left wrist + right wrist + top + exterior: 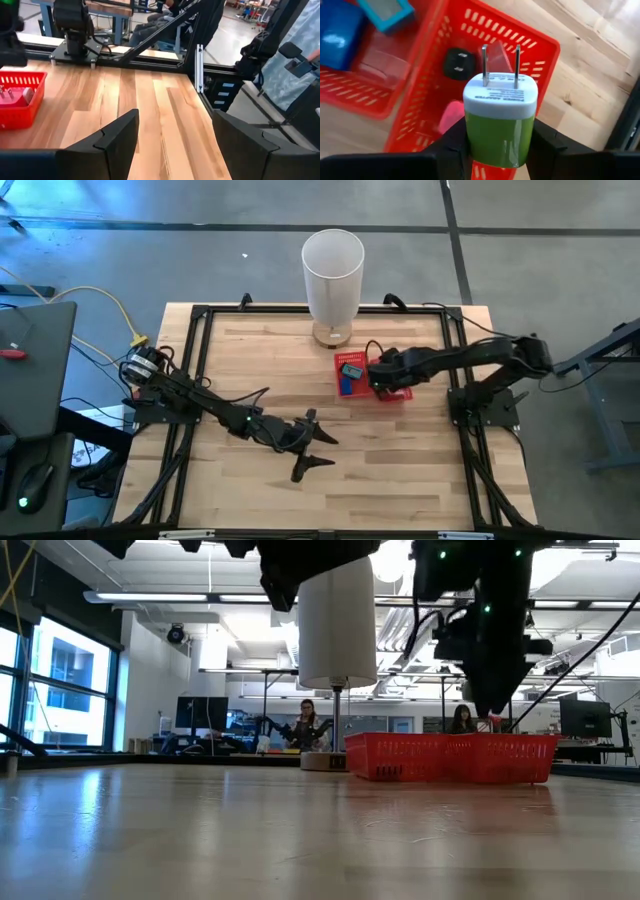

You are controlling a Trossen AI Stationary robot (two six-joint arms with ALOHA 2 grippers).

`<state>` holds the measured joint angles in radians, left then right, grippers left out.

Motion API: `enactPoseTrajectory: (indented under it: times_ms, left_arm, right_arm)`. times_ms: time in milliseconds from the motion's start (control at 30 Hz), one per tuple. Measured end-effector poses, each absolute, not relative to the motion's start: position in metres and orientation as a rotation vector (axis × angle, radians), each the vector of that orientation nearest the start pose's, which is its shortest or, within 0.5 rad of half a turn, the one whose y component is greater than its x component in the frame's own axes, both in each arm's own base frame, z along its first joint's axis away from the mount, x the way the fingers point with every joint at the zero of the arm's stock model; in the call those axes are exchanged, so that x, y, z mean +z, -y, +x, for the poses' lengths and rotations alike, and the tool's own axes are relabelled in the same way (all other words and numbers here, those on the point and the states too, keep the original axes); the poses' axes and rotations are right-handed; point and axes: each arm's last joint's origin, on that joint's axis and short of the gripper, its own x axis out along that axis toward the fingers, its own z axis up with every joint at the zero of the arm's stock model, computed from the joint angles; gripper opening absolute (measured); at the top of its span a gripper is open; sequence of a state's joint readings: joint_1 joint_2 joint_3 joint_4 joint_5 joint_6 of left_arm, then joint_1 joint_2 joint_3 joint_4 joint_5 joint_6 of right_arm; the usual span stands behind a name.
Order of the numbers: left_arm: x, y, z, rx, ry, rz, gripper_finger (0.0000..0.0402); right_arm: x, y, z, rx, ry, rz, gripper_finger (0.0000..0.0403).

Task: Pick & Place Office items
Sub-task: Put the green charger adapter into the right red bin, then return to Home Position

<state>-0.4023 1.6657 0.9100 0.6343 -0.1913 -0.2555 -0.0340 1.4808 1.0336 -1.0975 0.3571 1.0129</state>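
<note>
Green and white, a plug adapter (500, 122) is gripped between the fingers of the right hand (500, 145), prongs pointing away from the wrist. It is held above the red tray (490, 65), over the compartment where a black adapter (456, 63) and a pink piece (451, 116) lie. In the other compartment a blue piece (337, 32) and a teal piece (385, 11) are seen. From above, the tray (398, 394) is found right of the table's (400, 470) centre, just in front of a tall white cylinder (332, 275). The left hand (310, 445) is held open over bare wood near the front of the table, well apart from the tray, with nothing between its fingers (115, 137).
</note>
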Motion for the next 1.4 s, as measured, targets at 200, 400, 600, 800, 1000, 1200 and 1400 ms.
enactPoseTrajectory:
  times_ms: [200,400,600,800,1000,1200,1400]
  left_arm:
    - [0.228,0.136,0.333,-0.197,-0.166,-0.212,0.0246]
    - [0.228,0.137,0.333,-0.213,-0.17,-0.212,0.0246]
    - [0.228,0.137,0.332,-0.214,-0.173,-0.211,0.0246]
    - [0.228,0.137,0.332,-0.214,-0.173,-0.211,0.0246]
    - [0.228,0.135,0.333,-0.208,-0.172,-0.211,0.0246]
    - [0.233,0.132,0.332,-0.207,-0.155,-0.22,0.0246]
    - [0.237,0.133,0.331,-0.251,-0.125,-0.124,0.0246]
  right_arm:
    - [0.2,0.03,0.254,-1.018,-1.318,0.539,0.0119]
    - [0.181,0.034,0.262,-0.995,-1.412,0.557,0.0119]
    - [0.173,0.034,0.265,-0.971,-1.453,0.51,0.0171]
    - [0.176,0.033,0.264,-0.965,-1.437,0.503,0.0238]
    - [0.185,0.031,0.259,-0.949,-1.437,0.515,0.0248]
    - [0.207,0.021,0.246,-0.906,-1.404,0.493,0.0242]
    - [0.234,-0.001,0.229,-0.812,-1.342,0.444,0.0242]
